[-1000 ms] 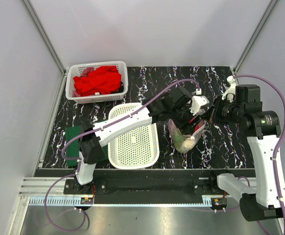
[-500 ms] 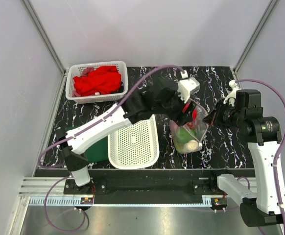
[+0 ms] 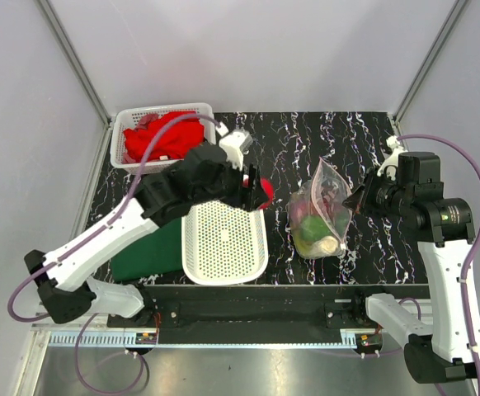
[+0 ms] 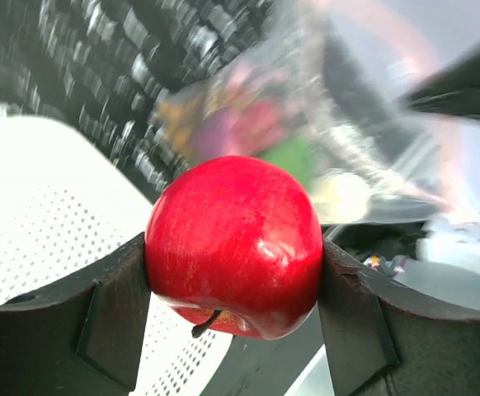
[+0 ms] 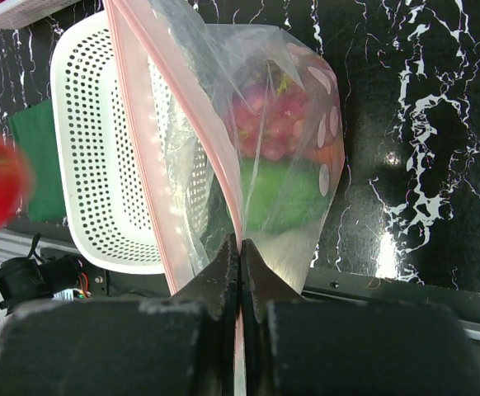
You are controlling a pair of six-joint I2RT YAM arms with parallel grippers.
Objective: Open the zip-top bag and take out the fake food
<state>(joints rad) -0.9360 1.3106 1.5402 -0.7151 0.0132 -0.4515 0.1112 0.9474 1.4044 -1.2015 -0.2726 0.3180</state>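
My left gripper (image 3: 259,191) is shut on a red apple (image 4: 233,243), held in the air over the far right corner of the empty white basket (image 3: 223,240); the apple also shows in the top view (image 3: 265,192). My right gripper (image 3: 358,200) is shut on the pinkish zip strip (image 5: 233,223) of the clear zip-top bag (image 3: 321,210) and holds it up, mouth open. Inside the bag I see purple grapes (image 5: 273,120), a green piece (image 5: 285,196) and a pale piece at the bottom (image 3: 329,246).
A second white basket (image 3: 123,155) at the far left holds a red cloth (image 3: 164,137). A dark green cloth (image 3: 145,252) lies left of the empty basket, partly under my left arm. Grey walls close in the black marbled table (image 3: 380,239).
My left gripper has pulled out of the bag with the red apple and swung left to above the empty basket. The bag now stands taller in my right gripper.
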